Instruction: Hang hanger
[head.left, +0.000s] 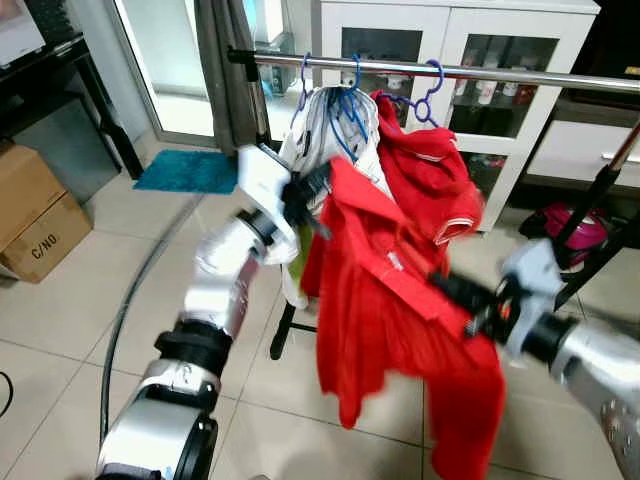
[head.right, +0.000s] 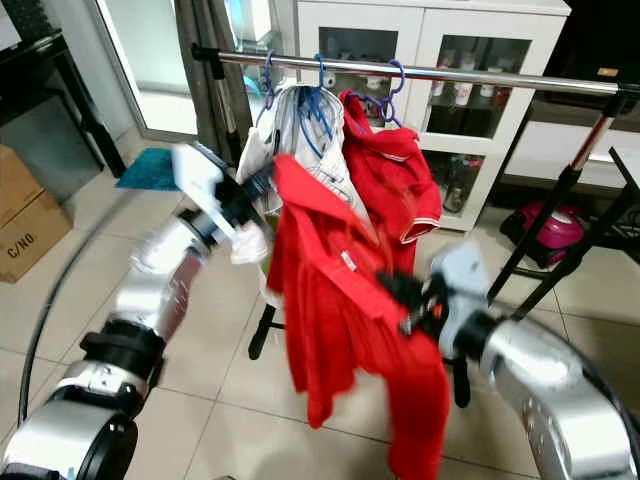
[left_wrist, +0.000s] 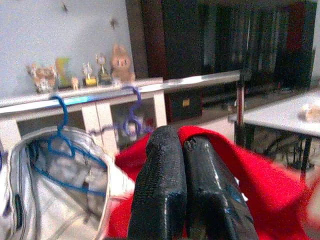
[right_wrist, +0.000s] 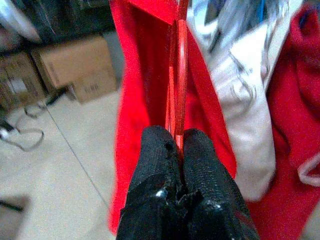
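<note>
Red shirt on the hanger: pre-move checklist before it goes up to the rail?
1. Right gripper hold: ok. Its fingers are shut on the red hanger inside the garment.
2. Left gripper hold: ok. Its fingers are closed on the red shirt near the collar.
3. Hook on the rail: not ok. The shirt hangs below the bar, held between both grippers.
4. Free rail space: ok. Bare bar runs on the robot's right of the purple hanger.
5. Clear of hung clothes: not ok. The shirt overlaps the white garment and the hung red shirt.
6. Hook orientation: cannot tell. Fabric hides it.
</note>
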